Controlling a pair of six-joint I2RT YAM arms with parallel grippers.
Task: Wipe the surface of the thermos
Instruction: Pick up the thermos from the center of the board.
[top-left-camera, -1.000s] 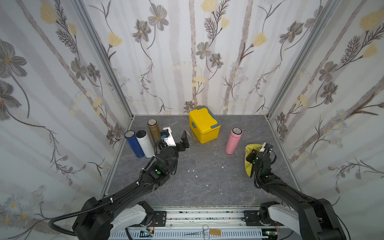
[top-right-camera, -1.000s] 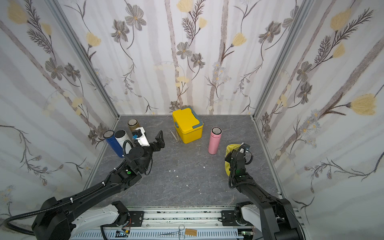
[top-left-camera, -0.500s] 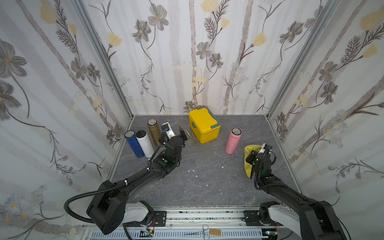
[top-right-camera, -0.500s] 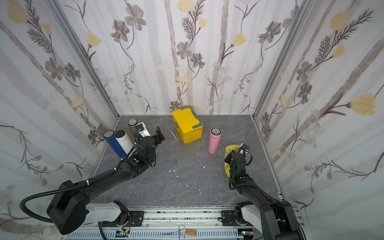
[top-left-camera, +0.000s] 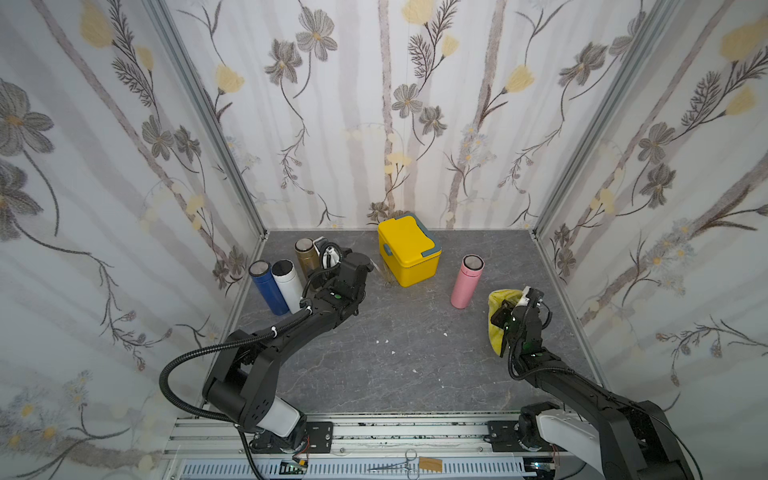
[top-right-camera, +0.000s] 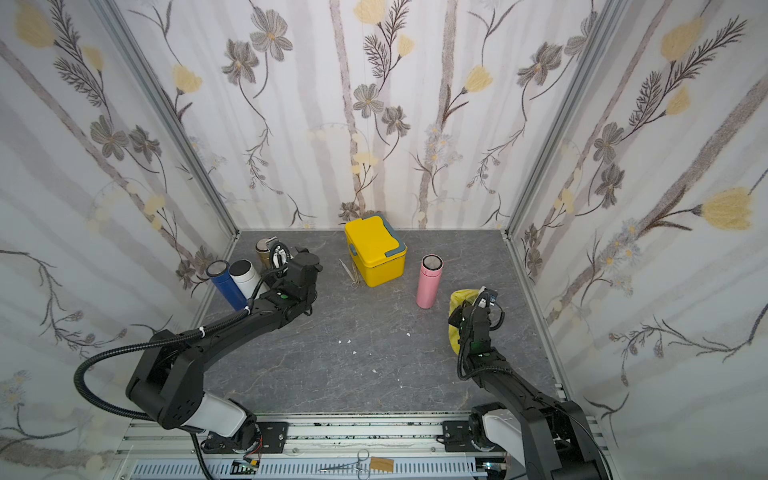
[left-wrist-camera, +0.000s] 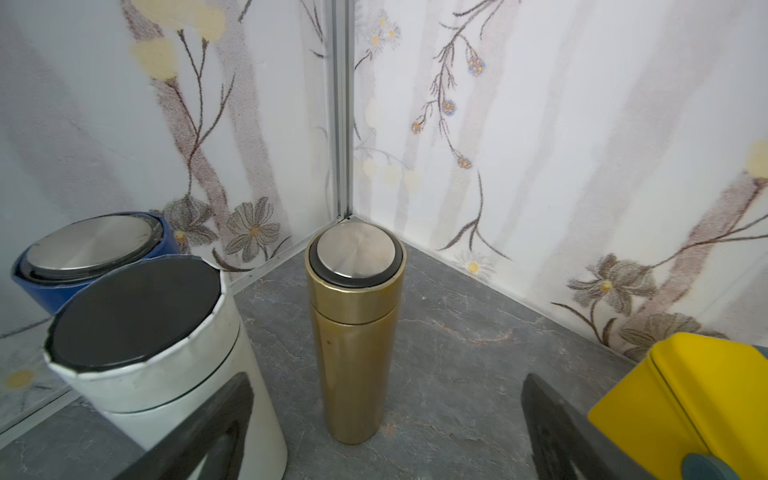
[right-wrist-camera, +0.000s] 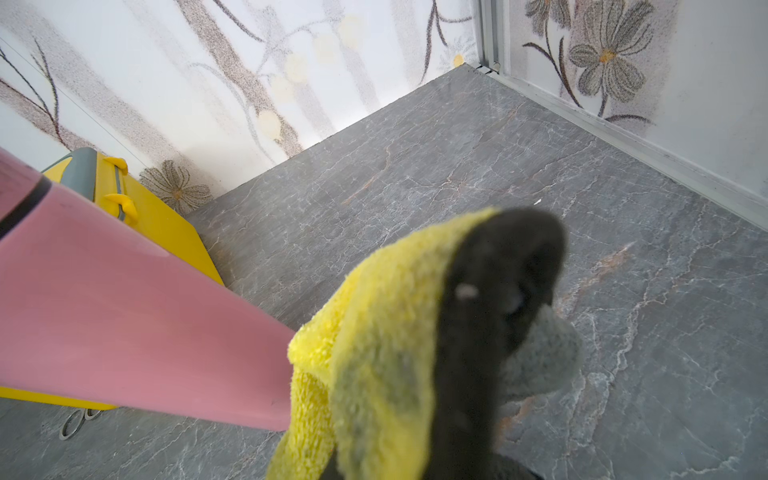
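My left claw (left-wrist-camera: 382, 399) is released. Its fingers are spread wide and aligned with the gold thermos (left-wrist-camera: 355, 332), which stands upright near the far left corner of the table, next to the white thermos (left-wrist-camera: 166, 353). My right claw (right-wrist-camera: 478, 282) is clenched on the yellow cloth (right-wrist-camera: 374, 332) — near the upright pink thermos (top-left-camera: 467, 282).
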